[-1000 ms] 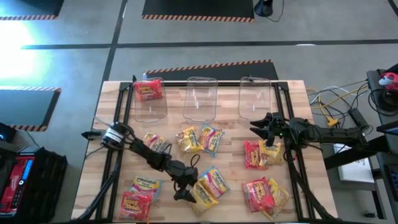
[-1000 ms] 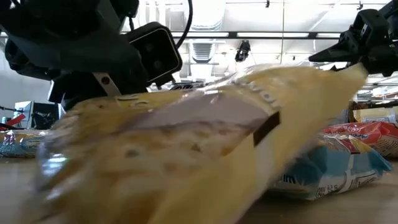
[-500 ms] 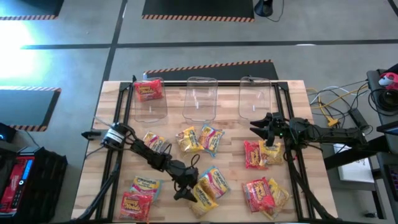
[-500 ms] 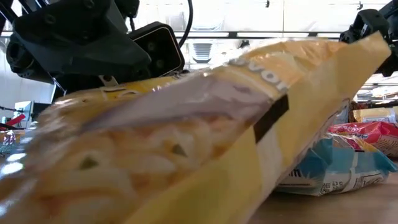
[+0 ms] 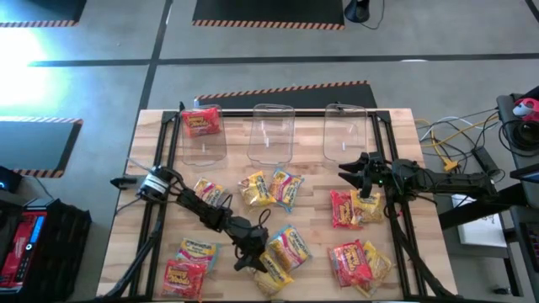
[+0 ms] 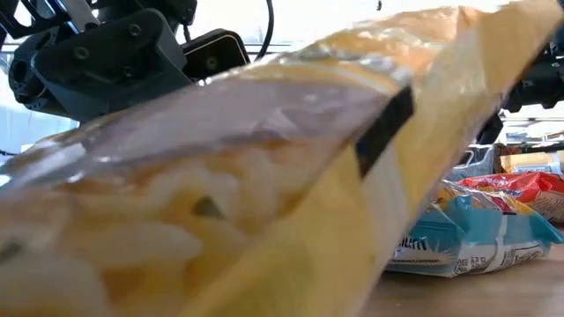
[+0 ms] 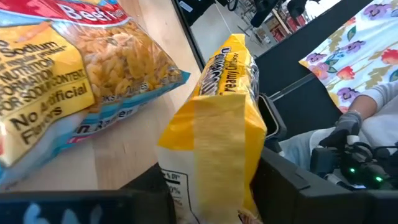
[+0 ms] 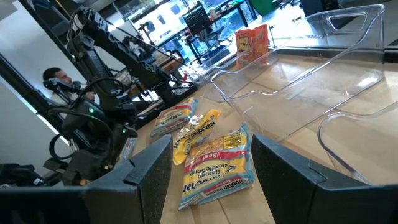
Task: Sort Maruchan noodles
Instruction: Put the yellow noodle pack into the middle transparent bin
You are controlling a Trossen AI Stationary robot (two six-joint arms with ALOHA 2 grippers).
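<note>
Left pincer (image 5: 246, 263) low over near part of table (image 5: 312, 160), fingers clamped on edge of yellow noodle packet (image 7: 214, 124), packet tipped up off wood. Right pincer (image 5: 352, 169) waits near right bin (image 5: 346, 132), fingers apart, empty.

Progress: early. Three clear bins at far edge; left bin (image 5: 200, 133) holds one red packet (image 5: 201, 122), middle bin (image 5: 270, 132) and right bin hold none. About a dozen packets lie loose across table, unsorted: nearly all work left.

Left claw (image 5: 249, 263) reaching low over the near middle of the bench, fingers pinched on a yellow noodle packet (image 7: 214, 143). Right claw (image 5: 352, 171) hovering at far right, fingers spread.
</note>
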